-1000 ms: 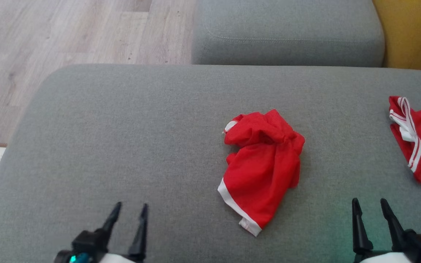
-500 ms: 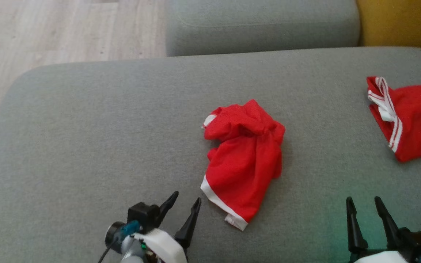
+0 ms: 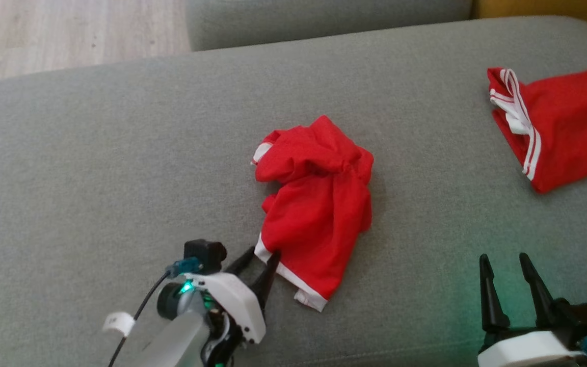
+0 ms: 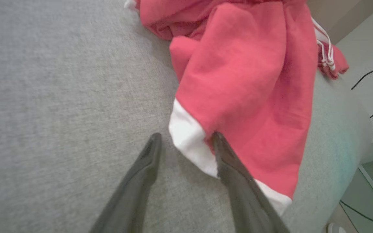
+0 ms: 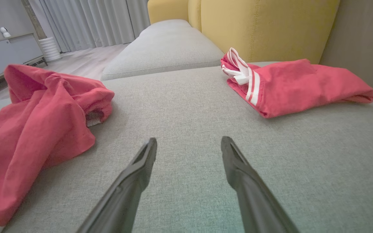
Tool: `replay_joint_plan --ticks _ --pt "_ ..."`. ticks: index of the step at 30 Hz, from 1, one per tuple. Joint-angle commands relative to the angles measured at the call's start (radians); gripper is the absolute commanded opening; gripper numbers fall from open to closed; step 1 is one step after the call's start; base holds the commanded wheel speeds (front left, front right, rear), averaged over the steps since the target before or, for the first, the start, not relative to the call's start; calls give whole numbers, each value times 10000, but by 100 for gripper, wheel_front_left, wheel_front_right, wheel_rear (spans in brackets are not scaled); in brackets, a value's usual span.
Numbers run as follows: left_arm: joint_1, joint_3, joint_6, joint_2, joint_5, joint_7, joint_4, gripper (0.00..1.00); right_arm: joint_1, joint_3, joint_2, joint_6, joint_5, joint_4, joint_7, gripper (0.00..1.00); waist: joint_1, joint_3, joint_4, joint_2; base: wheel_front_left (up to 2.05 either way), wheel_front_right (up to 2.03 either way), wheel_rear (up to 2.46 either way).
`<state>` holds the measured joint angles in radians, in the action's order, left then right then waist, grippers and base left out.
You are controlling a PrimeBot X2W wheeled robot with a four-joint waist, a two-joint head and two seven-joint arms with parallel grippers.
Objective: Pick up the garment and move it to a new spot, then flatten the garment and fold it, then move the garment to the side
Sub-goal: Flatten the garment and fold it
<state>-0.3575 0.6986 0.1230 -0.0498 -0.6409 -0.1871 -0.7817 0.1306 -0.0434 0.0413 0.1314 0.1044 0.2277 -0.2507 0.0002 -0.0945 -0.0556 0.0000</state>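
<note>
A crumpled red garment (image 3: 319, 214) with a white hem lies mid-cushion on the grey sofa seat (image 3: 120, 168). My left gripper (image 3: 260, 255) is at its near-left corner. In the left wrist view the garment (image 4: 244, 74) lies ahead, and the left gripper (image 4: 186, 137) is open with the white hem corner between its fingers, the right fingertip (image 4: 219, 142) against the red cloth. My right gripper (image 3: 504, 257) stands open over bare cushion at the lower right. The right wrist view has the garment (image 5: 37, 129) to the left of the open right gripper (image 5: 189, 140).
A second red garment (image 3: 563, 122) with white stripes lies at the far right of the seat, also seen as the striped garment (image 5: 296, 84) beside a yellow backrest (image 5: 264, 29). Another grey cushion (image 3: 324, 20) sits behind. Wooden floor (image 3: 69, 30) lies beyond the left edge.
The head camera has tilted and turned, shifting the whole picture. My left gripper has reached forward and right to the garment's white hem corner. The right gripper has stayed put.
</note>
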Motion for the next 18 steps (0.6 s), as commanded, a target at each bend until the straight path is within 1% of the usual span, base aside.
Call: replay_joint_plan --ticks 1,3,5,7,9,11,14,18 --pt "-464 -93 29 -6 -219 -33 205 0 -396 212 89 -7 -61 -283 -111 100 -2 -55 -46 0 0 0 0" --pt "-706 31 51 -6 -619 -219 264 0 -396 181 89 -7 -55 -281 -111 100 -2 -72 -32 0 0 0 0" --pt "-975 -41 47 -5 -770 -481 315 0 -352 64 89 -7 -37 -305 -111 100 -2 -71 86 0 0 0 0" --pt "-1156 -250 -139 -5 -845 -649 478 0 -272 -18 89 -7 -1 -291 -111 100 -2 -29 268 0 0 0 0" --pt "-1248 -569 -449 -5 -812 -721 776 0 -213 -39 89 -7 6 -273 -111 100 -2 29 485 0 0 0 0" --pt "-1202 -1141 -843 -7 -600 -738 1412 0 -159 -78 89 -7 29 -282 -111 100 -2 99 749 0 0 0 0" --pt "-679 -1907 -1361 -34 -21 -742 2593 0 -96 -85 89 -7 49 -293 -111 100 -2 208 1176 0 0 0 0" --pt "294 -2471 -1946 -62 914 -744 4154 0 -45 -93 89 -7 29 -320 -111 100 -2 273 1747 0 0 0 0"
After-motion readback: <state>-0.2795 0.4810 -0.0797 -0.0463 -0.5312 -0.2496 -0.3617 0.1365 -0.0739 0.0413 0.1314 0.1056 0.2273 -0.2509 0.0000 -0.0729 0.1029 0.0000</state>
